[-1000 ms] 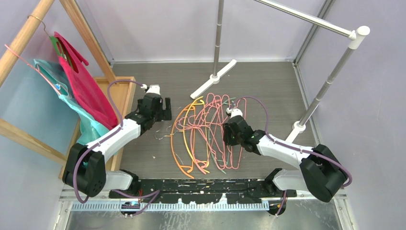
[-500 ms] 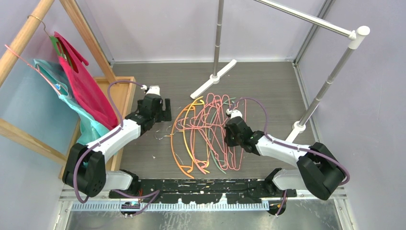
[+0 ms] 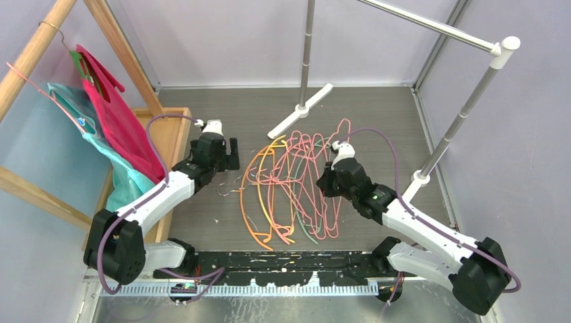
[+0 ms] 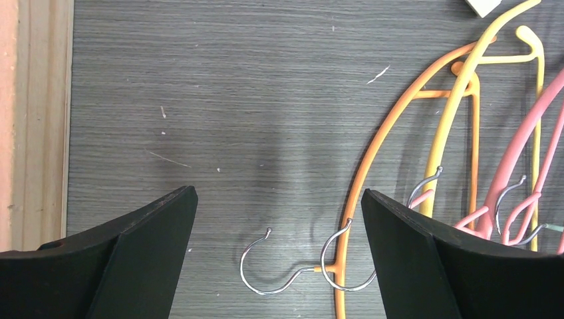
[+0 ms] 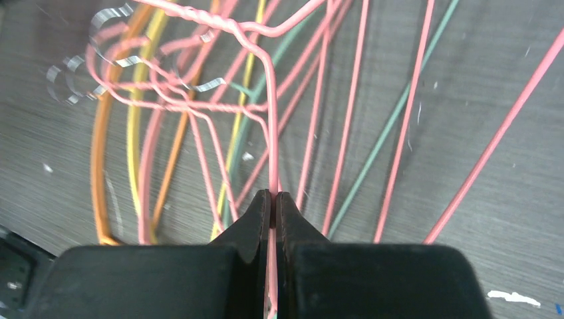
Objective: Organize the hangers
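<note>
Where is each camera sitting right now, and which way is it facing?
Top external: above and behind the arm bases, looking down on the table and the hangers; both arms show.
Left wrist: on the left arm, facing down at the table; the open left end effector frames the metal hook of an orange hanger.
Right wrist: on the right arm, looking along the right end effector, shut on a pink hanger.
Shared: all three show the hangers; both wrist views show the yellow hanger.
</note>
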Available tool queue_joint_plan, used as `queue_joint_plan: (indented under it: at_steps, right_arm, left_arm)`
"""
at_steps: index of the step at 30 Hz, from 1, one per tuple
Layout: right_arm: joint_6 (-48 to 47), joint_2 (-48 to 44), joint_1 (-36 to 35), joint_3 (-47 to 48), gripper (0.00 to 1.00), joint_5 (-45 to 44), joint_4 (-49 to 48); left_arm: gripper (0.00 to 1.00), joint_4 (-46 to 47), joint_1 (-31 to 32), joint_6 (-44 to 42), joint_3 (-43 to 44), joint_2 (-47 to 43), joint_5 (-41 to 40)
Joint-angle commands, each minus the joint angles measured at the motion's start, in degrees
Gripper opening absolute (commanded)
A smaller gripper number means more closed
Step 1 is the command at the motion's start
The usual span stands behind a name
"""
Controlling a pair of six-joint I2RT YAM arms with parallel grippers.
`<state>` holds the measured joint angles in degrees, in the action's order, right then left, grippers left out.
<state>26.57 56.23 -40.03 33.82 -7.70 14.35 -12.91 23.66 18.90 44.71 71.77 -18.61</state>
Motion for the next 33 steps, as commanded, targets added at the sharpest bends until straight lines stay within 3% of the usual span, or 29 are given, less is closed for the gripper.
queue_joint_plan:
  at_steps: [1, 7, 13, 19, 33]
  right_arm:
    - [2.0, -3.9, -0.3, 5.7, 0.01, -5.3, -2.9]
    - [-1.0, -3.0, -0.3, 13.3, 0.01, -16.7, -12.1]
    - [-7.1, 4.5, 1.9, 27.3, 0.01, -21.3, -18.6]
    - [-3.4, 9.5, 10.0, 35.6, 0.01, -11.5, -24.9]
    - [3.2, 12.4, 22.0, 35.1, 0.01, -6.0, -36.4]
  left_arm:
    - [0.98, 1.8, 0.0, 0.7, -0.2, -0.9, -0.8]
    - [0.98, 2.2, 0.0, 0.8, -0.2, -0.4, -0.3]
    - [0.98, 2.3, 0.0, 0.7, -0.5, -0.6, -0.3]
    - [0.98, 2.4, 0.0, 0.6, -0.3, -0.3, -0.8]
    - [0.98, 1.9, 0.0, 0.4, 0.5, 2.7, -0.9]
